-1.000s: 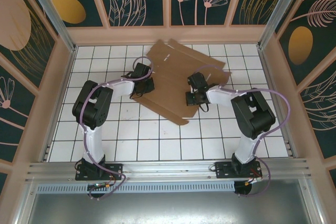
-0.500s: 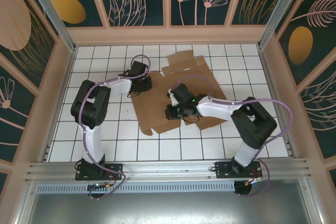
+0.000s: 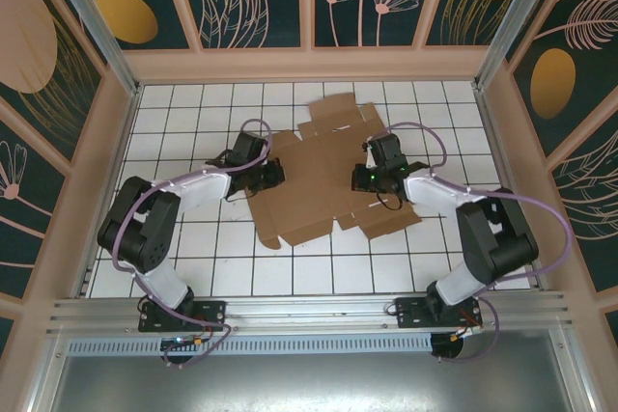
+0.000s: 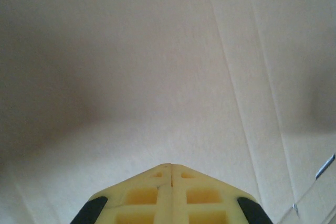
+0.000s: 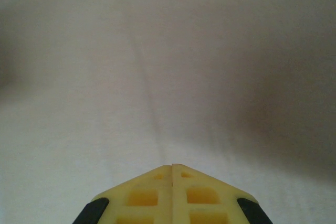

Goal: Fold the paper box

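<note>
- The jaws of the left gripper (image 4: 171,167) are squeezed tight together, with nothing between them. Its tips are right up close to the brown card.
- The jaws of the right gripper (image 5: 172,166) are squeezed tight too, and hold nothing.
- The paper box (image 3: 314,176) lies flat and open on the white table (image 3: 193,238). It is in the middle of the top view, a bit above the center. The left gripper is at its left edge, and the right gripper is over its right side.
- I think the folding has hardly begun. No wall stands up. All the flaps need lifting and tucking in.
- It is not a box yet, so nothing is inside it.
</note>
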Tool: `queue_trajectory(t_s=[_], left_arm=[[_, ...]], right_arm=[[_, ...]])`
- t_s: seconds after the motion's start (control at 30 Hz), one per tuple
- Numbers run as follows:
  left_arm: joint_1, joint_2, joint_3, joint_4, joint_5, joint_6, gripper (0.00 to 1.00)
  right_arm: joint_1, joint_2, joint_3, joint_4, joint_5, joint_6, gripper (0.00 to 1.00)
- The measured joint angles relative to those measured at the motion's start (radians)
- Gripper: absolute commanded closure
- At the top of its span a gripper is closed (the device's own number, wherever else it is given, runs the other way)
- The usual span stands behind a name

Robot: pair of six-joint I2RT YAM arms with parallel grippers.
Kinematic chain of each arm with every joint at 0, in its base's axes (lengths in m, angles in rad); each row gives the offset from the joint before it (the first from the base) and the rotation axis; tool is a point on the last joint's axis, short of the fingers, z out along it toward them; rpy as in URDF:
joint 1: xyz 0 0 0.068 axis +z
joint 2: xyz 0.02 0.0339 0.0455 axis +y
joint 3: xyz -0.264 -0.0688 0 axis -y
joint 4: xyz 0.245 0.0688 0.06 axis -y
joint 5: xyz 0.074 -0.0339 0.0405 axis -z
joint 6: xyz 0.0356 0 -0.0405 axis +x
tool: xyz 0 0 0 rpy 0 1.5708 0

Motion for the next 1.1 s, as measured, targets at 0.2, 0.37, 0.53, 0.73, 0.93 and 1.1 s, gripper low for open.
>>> queue_trajectory(t_s=[0.2,0.37,0.53,0.73,0.93,1.1], left_arm=[[-0.01,0.07,-0.048,0.018,0.002,-0.029,1.0],[-0.007,0.082,-0.04,0.028,-0.009,-0.029,1.0],[0.022,0.088,-0.037,0.043,-0.029,-0.028,1.0],[0.101,0.088,-0.037,0.052,-0.069,-0.02,1.0],[0.148,0.085,-0.04,0.059,-0.085,-0.017,1.0],[0.161,0.071,-0.044,0.037,-0.084,-0.012,1.0]], right_arm=[[-0.002,0.116,0.017,-0.047,0.034,-0.03,1.0],[0.0,0.117,0.014,-0.039,0.025,-0.034,1.0],[0.036,0.117,0.008,-0.024,0.014,-0.021,1.0],[0.161,0.13,0.01,-0.006,-0.041,0.034,0.99],[0.251,0.144,0.011,0.01,-0.132,0.107,0.96],[0.263,0.139,0.012,0.017,-0.17,0.133,0.76]])
